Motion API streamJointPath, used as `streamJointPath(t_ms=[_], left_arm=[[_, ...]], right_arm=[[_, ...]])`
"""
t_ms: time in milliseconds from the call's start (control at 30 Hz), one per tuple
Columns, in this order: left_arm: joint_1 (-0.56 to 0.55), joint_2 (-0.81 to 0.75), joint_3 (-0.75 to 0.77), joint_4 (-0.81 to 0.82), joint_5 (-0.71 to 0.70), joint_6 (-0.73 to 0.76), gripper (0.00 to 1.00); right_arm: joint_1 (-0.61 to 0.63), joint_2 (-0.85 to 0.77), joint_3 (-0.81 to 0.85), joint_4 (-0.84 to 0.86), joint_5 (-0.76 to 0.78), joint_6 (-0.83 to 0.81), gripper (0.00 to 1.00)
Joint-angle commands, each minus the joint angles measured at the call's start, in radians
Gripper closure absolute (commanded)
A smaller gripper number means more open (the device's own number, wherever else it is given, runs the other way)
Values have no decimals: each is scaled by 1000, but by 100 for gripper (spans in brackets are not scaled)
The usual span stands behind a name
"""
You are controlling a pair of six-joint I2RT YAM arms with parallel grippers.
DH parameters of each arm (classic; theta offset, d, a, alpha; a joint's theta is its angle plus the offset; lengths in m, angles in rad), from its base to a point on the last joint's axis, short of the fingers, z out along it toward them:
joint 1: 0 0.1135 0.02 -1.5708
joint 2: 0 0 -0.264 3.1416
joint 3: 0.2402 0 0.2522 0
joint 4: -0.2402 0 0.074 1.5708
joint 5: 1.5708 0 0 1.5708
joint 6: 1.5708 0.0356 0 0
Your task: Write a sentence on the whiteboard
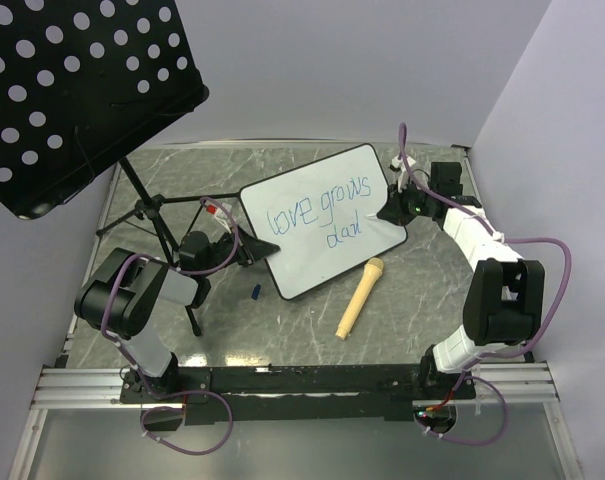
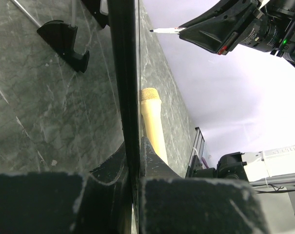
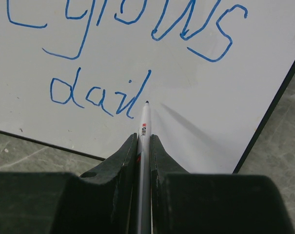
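Sentence (image 1: 317, 215) on whiteboard (image 1: 292, 268), blue: "love grows dail"

We see a table (image 1: 432, 290) with a grey marbled top, paler veins running across it. Plain pale lilac walls close it in on three sides: a back wall (image 1: 332, 70), a right wall (image 1: 567, 130) and a left wall (image 1: 22, 300), each meeting the table's edge. A stand (image 1: 147, 215) occupies the rear left corner. Its thin black tripod legs rest on the table, and its black panel (image 1: 72, 90), pierced with rows of round holes, tilts across the upper left. A metal rail (image 1: 302, 385) runs along the table's near edge. The light is soft and even, and shadows on the table are faint. In the left wrist view we see the same marbled top against the lilac wall.
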Motion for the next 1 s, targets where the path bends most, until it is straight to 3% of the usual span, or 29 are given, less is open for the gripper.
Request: streamJointPath(t_ms=[0, 967], left_arm=[[-5, -38, 27, 172, 34, 50, 99], [-5, -26, 40, 172, 37, 44, 99]], right_arm=[[-7, -43, 23, 26, -25, 12, 100], [-45, 52, 51, 75, -53, 14, 100]])
